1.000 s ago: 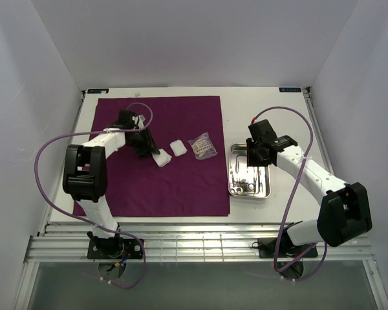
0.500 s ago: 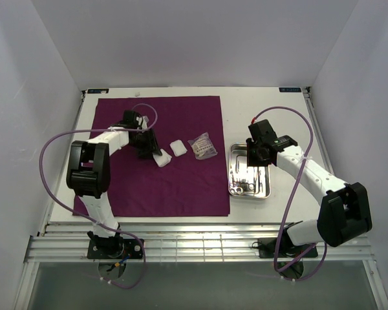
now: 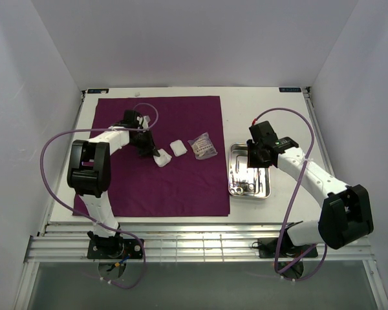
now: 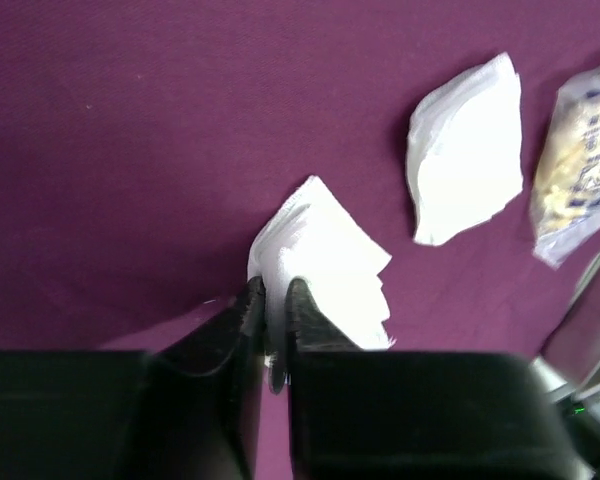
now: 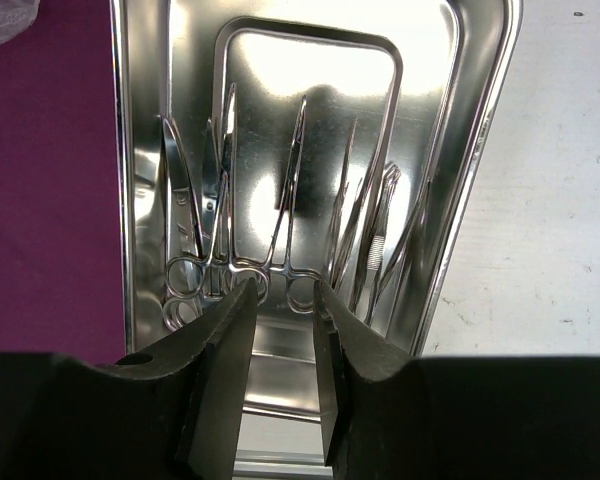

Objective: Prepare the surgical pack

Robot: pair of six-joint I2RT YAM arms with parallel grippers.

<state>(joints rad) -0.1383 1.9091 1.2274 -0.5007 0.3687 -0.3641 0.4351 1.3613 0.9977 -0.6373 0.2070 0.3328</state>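
Left gripper (image 4: pixel 275 293) has narrowed onto the nearer gauze pad (image 4: pixel 325 250)

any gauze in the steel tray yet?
No: in the top view the left gauze pad and right gauze pad lie on the purple cloth, and the steel tray holds only metal instruments.

You have white table (image 3: pixel 271 110) (image 5: pixel 550 200) carrying everything. Purple cloth (image 3: pixel 174 187) (image 4: pixel 130 150) (image 5: pixel 40 200) lies spread flat as square on table's left and middle part, reaching almost to near edge. Steel tray (image 3: pixel 231 174) (image 5: pixel 480 150) sits on bare table just right of cloth, long side running near to far. Its left rim is hard against cloth's right edge; you can't tell whether it overlaps. Bare table shows right of tray, beyond it, and in narrow strips along cloth's left and far edges.
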